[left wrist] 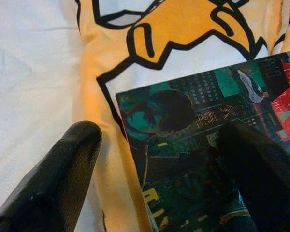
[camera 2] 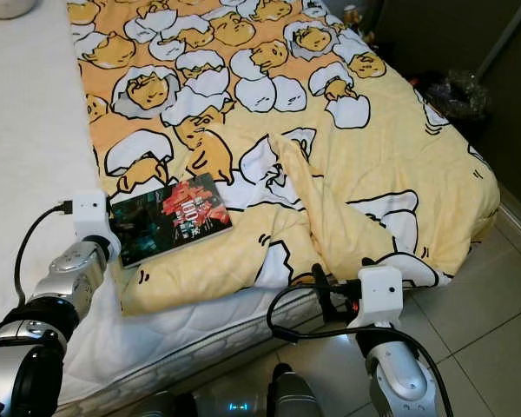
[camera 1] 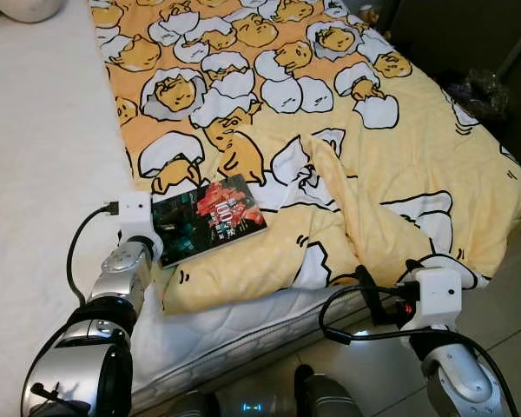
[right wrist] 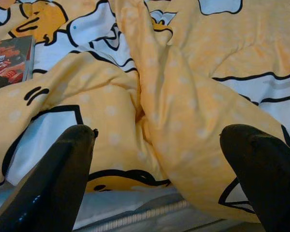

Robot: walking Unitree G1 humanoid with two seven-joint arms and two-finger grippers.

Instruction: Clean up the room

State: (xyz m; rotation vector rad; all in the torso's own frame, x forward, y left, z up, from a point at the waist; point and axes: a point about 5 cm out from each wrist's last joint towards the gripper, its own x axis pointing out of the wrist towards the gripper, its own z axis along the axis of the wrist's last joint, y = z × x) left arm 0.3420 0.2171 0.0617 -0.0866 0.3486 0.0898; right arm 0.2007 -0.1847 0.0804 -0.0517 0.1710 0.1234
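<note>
A dark book (camera 1: 207,219) with a teal and red cover lies flat on the yellow egg-print blanket (camera 1: 330,130), near the blanket's left front corner. My left gripper (left wrist: 159,135) is open just above the book's (left wrist: 208,145) left edge; one finger hovers over the cover, the other over the blanket edge and white sheet. By the front edge of the bed my right gripper (right wrist: 159,133) is open, facing a raised fold of the blanket (right wrist: 183,96) with nothing between its fingers.
The white mattress sheet (camera 1: 43,156) lies bare left of the blanket, with a pillow (camera 1: 26,9) at the far left corner. Grey tile floor (camera 1: 504,295) runs along the bed's right and front. A dark bag (camera 1: 478,91) sits on the floor at the back right.
</note>
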